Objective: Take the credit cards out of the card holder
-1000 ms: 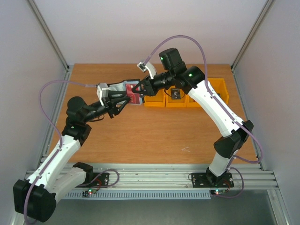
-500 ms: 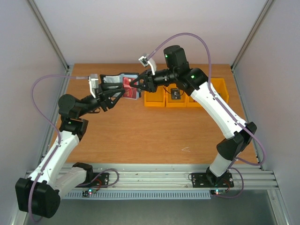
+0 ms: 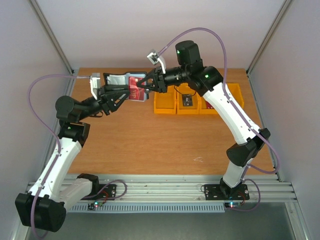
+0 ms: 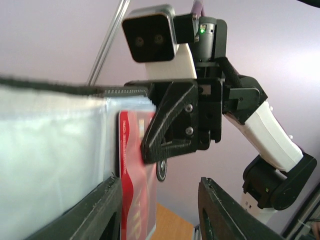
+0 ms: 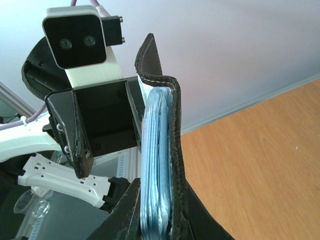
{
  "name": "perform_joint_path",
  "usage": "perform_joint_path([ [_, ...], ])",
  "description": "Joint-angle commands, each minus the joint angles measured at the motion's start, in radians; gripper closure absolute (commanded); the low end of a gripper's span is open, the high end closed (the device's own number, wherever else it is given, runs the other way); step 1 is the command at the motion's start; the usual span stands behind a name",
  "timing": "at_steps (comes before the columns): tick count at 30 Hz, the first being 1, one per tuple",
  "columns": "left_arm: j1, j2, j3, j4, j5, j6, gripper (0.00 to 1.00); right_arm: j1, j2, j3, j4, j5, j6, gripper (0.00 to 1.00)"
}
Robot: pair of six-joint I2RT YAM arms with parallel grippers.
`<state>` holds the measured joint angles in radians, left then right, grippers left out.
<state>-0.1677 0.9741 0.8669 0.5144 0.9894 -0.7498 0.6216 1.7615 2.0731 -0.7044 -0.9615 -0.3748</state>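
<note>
I have the card holder [image 3: 116, 80] up in the air, clear of the surface [image 3: 150, 145] and just left of the yellow bins [image 3: 165, 106]. It hangs open between my two hands with its pale inner face toward the overhead view. The red card [image 3: 134, 88] shows on the side nearest the bins.

My right hand [image 3: 146, 86] is clenched on that bin-side edge. In its own wrist view both fingers squeeze the black stitched cover, with a stack of pale blue layers [image 5: 156, 165] inside it. From the other wrist, one pad [image 4: 172, 125] lies flat on the red card's face. I cannot tell whether the blue layers are more cards or only sleeves.

My left hand [image 3: 112, 92] is on the side away from the bins, jaws partly apart. One finger [image 4: 95, 210] lies against the holder, while the other stands off from the red card with a gap showing. I cannot tell whether this hand is truly grasping.

The cards look thin, stiff, light and glossy, so probably slippery. I would pinch flat on both faces near the exposed edge, not on a corner alone. The holder looks soft and would likely fold or follow a pull, so it wants bracing close to the pocket mouth. As I judge it, my right pads may be trapping cover and card together, which would drag the holder along rather than free the card.
</note>
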Motion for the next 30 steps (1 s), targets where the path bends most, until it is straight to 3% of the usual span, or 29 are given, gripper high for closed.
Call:
perform_joint_path([
  [1, 0.007, -0.006, 0.022, -0.112, 0.119, -0.038, 0.57, 0.014, 0.017, 0.119, 0.027, -0.070, -0.010, 0.99],
  [11, 0.014, -0.016, 0.043, -0.217, 0.117, 0.021, 0.75, 0.066, 0.018, 0.175, -0.079, -0.043, -0.104, 0.99],
  [21, -0.019, -0.007, 0.042, -0.226, 0.073, 0.110, 0.72, 0.161, 0.092, 0.288, -0.150, 0.025, -0.171, 0.99],
  [25, -0.021, -0.020, 0.031, -0.291, -0.064, 0.190, 0.69, 0.182, 0.112, 0.326, -0.194, 0.009, -0.196, 0.99],
  [27, -0.021, -0.033, 0.023, -0.317, -0.150, 0.256, 0.74, 0.183, 0.114, 0.329, -0.205, -0.027, -0.194, 0.99],
  [30, -0.021, -0.045, 0.006, -0.286, -0.137, 0.314, 0.91, 0.182, 0.107, 0.329, -0.205, -0.038, -0.188, 0.99],
])
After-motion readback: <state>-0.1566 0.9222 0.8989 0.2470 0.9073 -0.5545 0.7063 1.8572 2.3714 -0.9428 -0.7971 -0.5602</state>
